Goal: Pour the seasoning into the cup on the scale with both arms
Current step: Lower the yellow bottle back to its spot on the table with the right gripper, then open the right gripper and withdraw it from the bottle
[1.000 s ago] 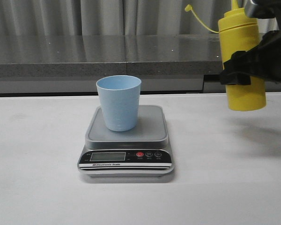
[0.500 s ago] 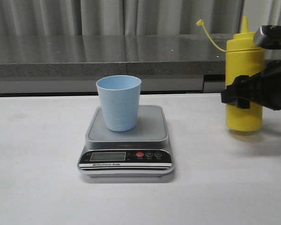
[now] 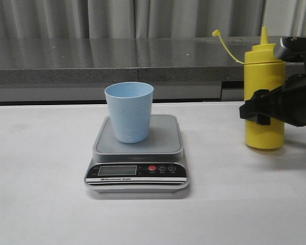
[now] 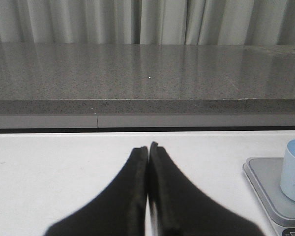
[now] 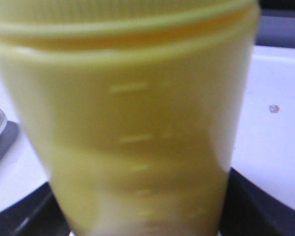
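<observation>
Yellow tall plastic squeeze bottle [image 3: 264, 97] upright on white table [image 3: 41, 204], at three o'clock from flat silver scale [image 3: 137, 158]. Clamped by black right gripper [image 3: 265, 109]. Small pale blue plastic cup [image 3: 129, 111] on scale. Left gripper [image 4: 148, 152] fingers pressed together, holding nothing.

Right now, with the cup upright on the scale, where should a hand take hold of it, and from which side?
Grip the cup around its upper wall, coming level from the left: it has no handle, tapers downward, and that side is open, away from the bottle.
</observation>
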`<state>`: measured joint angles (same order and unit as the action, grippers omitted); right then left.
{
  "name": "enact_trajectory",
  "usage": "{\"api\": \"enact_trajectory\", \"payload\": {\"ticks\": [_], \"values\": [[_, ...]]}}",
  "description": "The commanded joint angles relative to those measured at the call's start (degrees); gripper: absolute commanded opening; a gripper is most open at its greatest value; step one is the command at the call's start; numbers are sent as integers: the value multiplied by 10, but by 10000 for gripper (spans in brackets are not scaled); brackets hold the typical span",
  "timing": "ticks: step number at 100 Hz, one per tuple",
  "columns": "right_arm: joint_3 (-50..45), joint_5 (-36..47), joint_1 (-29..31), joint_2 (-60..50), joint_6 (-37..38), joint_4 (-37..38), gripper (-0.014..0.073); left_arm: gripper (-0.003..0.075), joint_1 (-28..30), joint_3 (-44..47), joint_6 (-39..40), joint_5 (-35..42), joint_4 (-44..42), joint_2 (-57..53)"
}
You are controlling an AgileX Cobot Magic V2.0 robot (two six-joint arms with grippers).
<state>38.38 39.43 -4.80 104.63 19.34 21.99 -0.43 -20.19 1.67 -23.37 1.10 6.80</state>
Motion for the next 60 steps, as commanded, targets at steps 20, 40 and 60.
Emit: {"api": "enact_trajectory", "payload": {"ticks": [20, 40, 60], "values": [[-15, 60, 4, -23, -5, -23, 664, -20, 2, -16, 5, 46, 3, 6], [-34, 91, 4, -23, -5, -25, 665, -20, 2, -16, 5, 46, 3, 6], [-63, 88, 4, -38, -5, -35, 665, -20, 2, -16, 5, 46, 3, 6]]}}
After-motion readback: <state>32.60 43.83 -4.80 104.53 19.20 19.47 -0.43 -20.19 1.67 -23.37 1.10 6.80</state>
